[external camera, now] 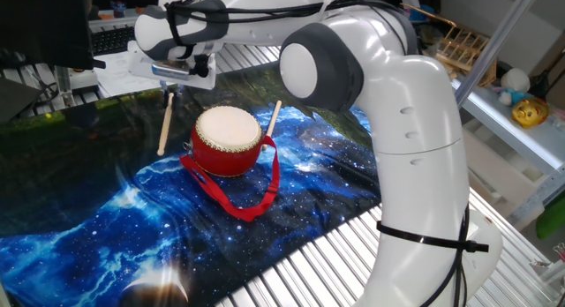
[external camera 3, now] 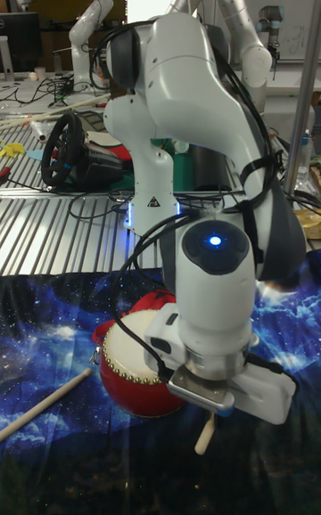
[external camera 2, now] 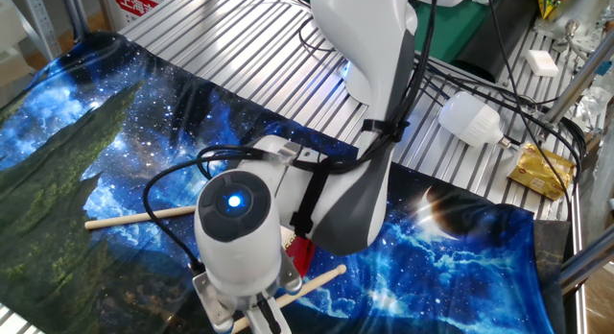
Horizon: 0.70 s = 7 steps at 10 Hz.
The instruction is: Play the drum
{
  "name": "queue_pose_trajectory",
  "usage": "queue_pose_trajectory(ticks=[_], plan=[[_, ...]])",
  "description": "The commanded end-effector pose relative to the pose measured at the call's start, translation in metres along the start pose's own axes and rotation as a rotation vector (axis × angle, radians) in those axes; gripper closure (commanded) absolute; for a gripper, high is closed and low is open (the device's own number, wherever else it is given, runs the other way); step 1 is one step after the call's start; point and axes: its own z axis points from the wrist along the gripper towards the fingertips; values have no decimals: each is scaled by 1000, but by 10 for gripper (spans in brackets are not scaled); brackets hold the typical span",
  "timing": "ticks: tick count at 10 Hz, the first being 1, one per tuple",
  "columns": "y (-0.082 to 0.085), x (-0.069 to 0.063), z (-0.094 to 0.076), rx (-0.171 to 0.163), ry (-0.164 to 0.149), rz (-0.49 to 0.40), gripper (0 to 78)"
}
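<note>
Drum (external camera: 228,140), red body, cream head, red ribbon strap apparently loose alongside

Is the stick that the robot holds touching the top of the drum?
No, the held stick hangs from the pincer off to the side of the drum, over the cloth.

We see a small round red drum (external camera: 228,141) with a glossy lacquered body and a matt cream skin head; at its 5 o'clock trails a flat red ribbon strap (external camera: 250,198) of woven cloth. The thin light wooden stick (external camera: 164,122) looks smooth and unvarnished. Under them lies a soft printed blue galaxy cloth (external camera: 106,228), slightly wrinkled, over ribbed bare-metal table slats (external camera: 300,272). The white robot arm (external camera: 410,139) has glossy plastic shells.
</note>
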Motion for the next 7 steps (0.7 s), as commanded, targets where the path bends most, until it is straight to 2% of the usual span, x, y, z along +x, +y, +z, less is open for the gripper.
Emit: queue_pose_trajectory(ticks=[1,4,5,6,7], plan=[[-2,0,-6,-9,-2,-5,764],[-2,0,-6,-8,-1,-2,764],[-2,0,-6,-16,4,0,764],[-2,0,-6,-42,16,13,764],[-2,0,-6,-54,16,39,764]])
